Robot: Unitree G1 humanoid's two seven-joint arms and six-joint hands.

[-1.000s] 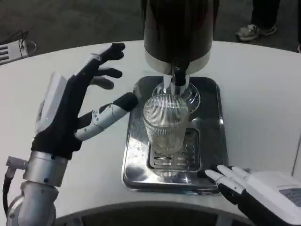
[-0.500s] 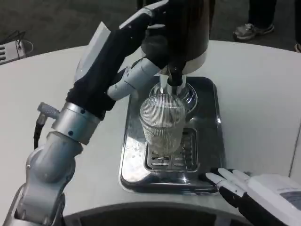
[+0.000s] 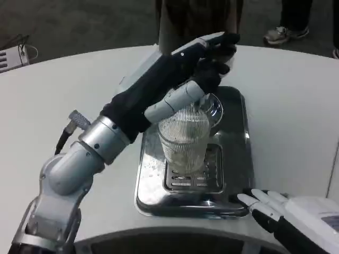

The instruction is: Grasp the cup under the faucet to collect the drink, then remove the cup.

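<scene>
Ribbed clear cup (image 3: 184, 142) upright, mouth up, on the grate of a steel tray (image 3: 239, 159) on the white surface (image 3: 296, 116), left robot hand (image 3: 183, 71) above it at the dispenser (image 3: 185, 21), grip unclear, right robot hand (image 3: 296, 219) released, fingertips at the tray's near corner

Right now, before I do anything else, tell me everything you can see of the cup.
The cup is a clear, vertically ribbed tumbler, glass or plastic by its look. It stands upright on the slotted grate of the shiny metal drip tray. Whether it holds any drink cannot be told. The left hand reaches over it toward the dispenser, its thumb crossing the rim's upper left; contact there is unclear. The right hand lies apart from it.
</scene>
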